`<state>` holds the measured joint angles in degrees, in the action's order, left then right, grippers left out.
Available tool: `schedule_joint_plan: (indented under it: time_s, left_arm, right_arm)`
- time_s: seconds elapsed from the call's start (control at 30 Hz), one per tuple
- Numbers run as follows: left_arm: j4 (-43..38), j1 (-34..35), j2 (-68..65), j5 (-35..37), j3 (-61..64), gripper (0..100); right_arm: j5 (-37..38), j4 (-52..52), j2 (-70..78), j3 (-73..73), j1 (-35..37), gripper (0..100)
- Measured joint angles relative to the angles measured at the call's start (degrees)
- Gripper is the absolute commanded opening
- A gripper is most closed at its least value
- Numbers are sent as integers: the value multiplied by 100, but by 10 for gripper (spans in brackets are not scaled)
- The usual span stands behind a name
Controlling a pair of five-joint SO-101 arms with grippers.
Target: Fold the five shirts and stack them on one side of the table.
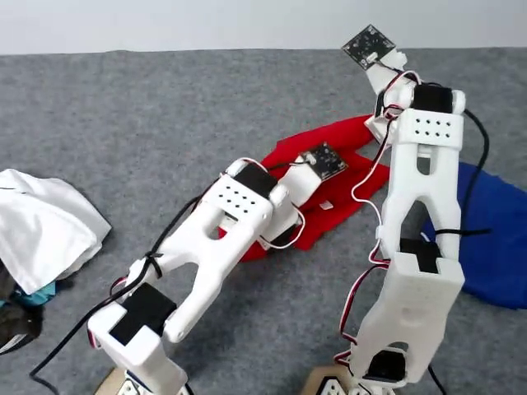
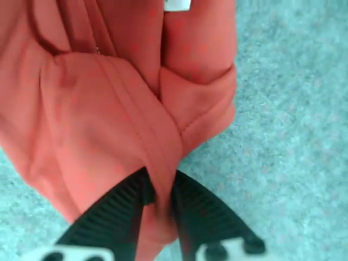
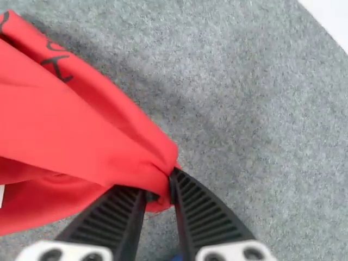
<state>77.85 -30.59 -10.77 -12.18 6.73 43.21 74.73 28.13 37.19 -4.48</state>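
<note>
Left end effector (image 2: 160,204): jaws closed tight on a raised fold of the red shirt (image 2: 98,109). The cloth is pinched between the two ribbed black fingers (image 2: 122,209).

Right end effector (image 3: 159,198): jaws clamped on a gathered corner at the same shirt's edge. The fabric is bunched to a point at the grip.

Red shirt: bright red fabric, creased and partly doubled over itself, with stitched seams running along the folds. A small white label (image 2: 176,4) shows near one seam. Dark markings (image 3: 54,57) sit on the panel next to the right end effector. The shirt lies at the middle of the tabletop (image 1: 165,107), spread between the two arms and partly beneath the left arm.

Blue shirt (image 1: 486,239): lying on the tabletop on the right arm's side, near the red one and partly behind that arm.

White shirt (image 1: 45,222): crumpled on the left arm's side, well apart from the red shirt. Dark cloth (image 1: 16,317) touches its near edge; its kind cannot be told.

Tabletop: grey, with a carpet-like texture.
</note>
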Motion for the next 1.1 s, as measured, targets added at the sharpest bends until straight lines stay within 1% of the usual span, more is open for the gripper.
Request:
schedule_joint_plan:
  time_s: [0.13,0.37,0.47,0.67,0.87,0.97,1.1]
  left_arm:
    - [114,0,-62,0,-9,127]
    - [141,0,-202,9,-9,133]
    - [141,0,-202,9,-9,121]
    - [141,0,-220,0,-9,2]
    - [176,70,-220,-211,-44,5]
    - [404,308,-88,-237,-281,4]
    - [897,651,651,-237,-932,4]
  right_arm:
    - [0,0,0,0,0,10]
    - [0,246,0,0,0,10]
    - [0,255,0,0,0,10]
    - [0,255,0,0,0,10]
    - [0,255,-141,0,0,10]
    - [0,255,-308,0,0,10]
    - [0,255,-571,0,-70,10]
